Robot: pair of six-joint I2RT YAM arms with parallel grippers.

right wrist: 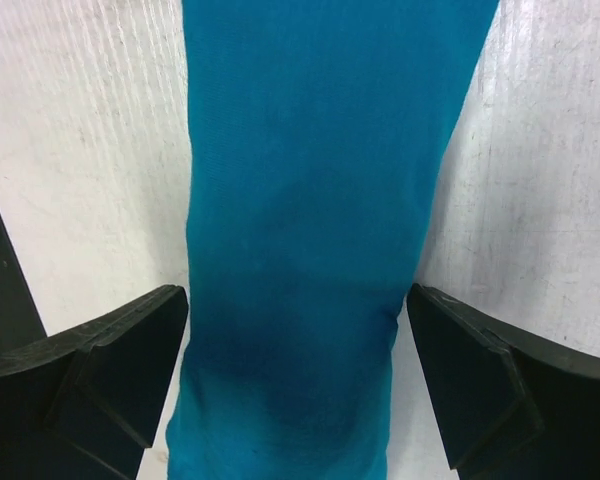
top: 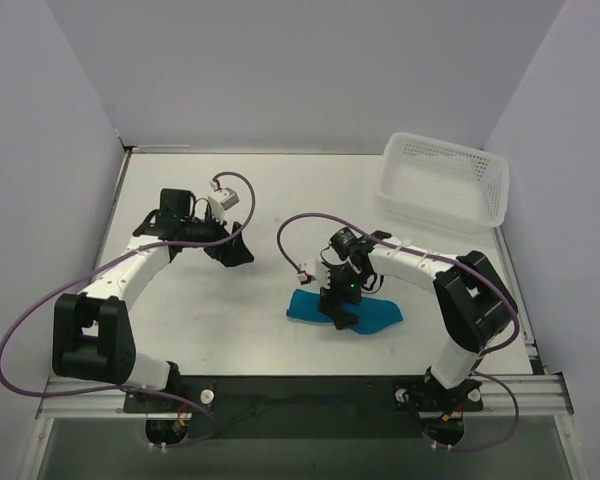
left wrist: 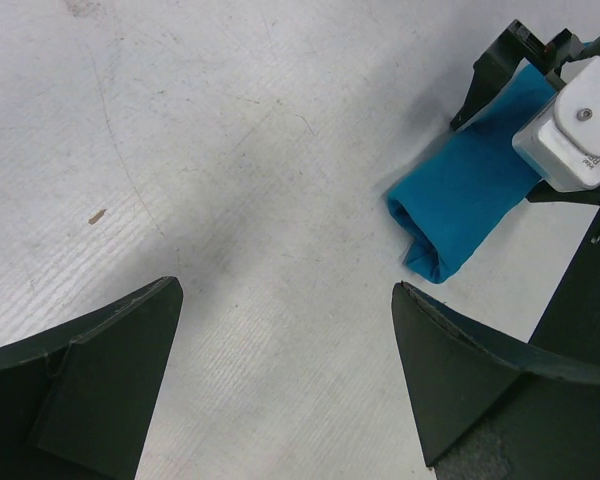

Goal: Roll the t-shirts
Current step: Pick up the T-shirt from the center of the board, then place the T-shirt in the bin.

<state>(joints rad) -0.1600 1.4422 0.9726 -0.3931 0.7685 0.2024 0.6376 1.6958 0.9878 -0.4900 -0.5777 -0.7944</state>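
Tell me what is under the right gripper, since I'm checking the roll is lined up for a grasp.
The rolled t-shirt lies on the table, between the open jaws of the right gripper. Anything beneath the cloth is hidden.

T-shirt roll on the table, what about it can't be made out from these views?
1. Top view: the middle of the t-shirt is covered by the right gripper.
2. Left wrist view: its far end is hidden behind the white box on the right arm.
3. Right wrist view: both ends are cut off by the top and bottom edges; whether the gripper touches the cloth cannot be told.
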